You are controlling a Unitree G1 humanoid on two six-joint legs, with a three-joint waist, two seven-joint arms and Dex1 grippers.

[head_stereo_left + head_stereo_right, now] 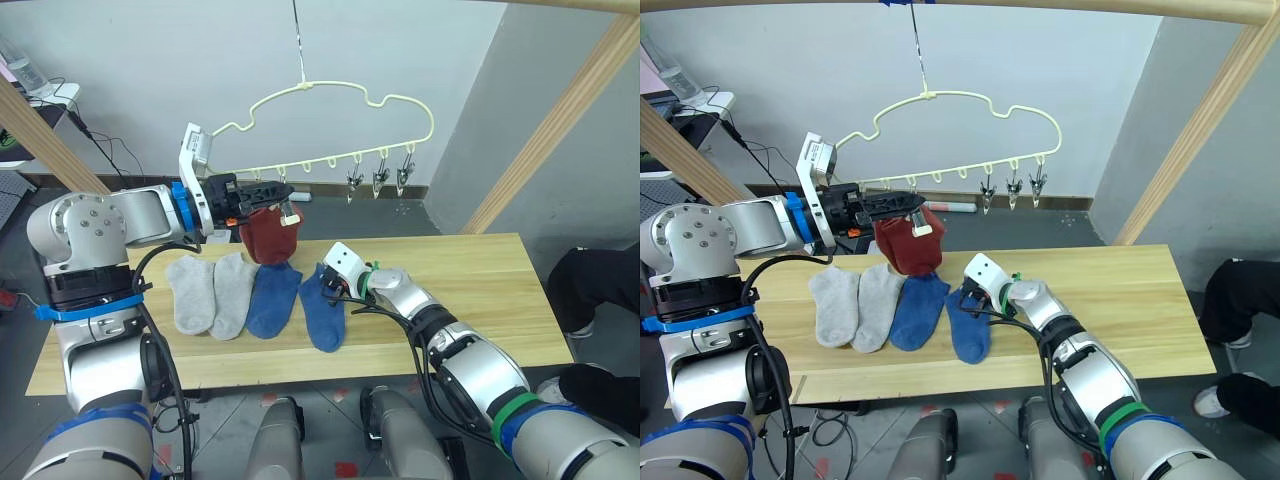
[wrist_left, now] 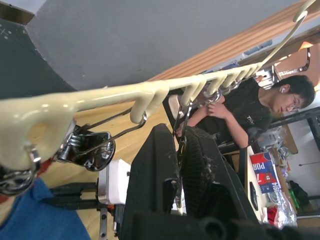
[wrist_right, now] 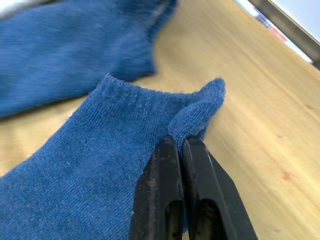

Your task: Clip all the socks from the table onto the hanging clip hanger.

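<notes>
Pinching the cuff of a blue sock [image 3: 100, 165] on the counter [image 1: 480, 280], the right hand [image 3: 181, 145] is closed; the left hand [image 1: 270, 192] closes around a clip on the clip hanger [image 1: 340, 100].

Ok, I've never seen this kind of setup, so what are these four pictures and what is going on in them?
It is a two-armed humanoid robot. Two pictures come from cameras in its head, looking down over its arms; the other two come from a camera on each wrist.

On the wooden table lie two grey socks and two blue socks. Above hangs a pale yellow clip hanger with silver clips; rust-red sock fabric already hangs from it.

The left gripper is raised at the hanger, next to that red sock; its wrist view looks along the hanger's clips, and its fingers appear closed on a thin clip wire. The right gripper is down on the table, pinching the cuff of the right-hand blue sock.
</notes>
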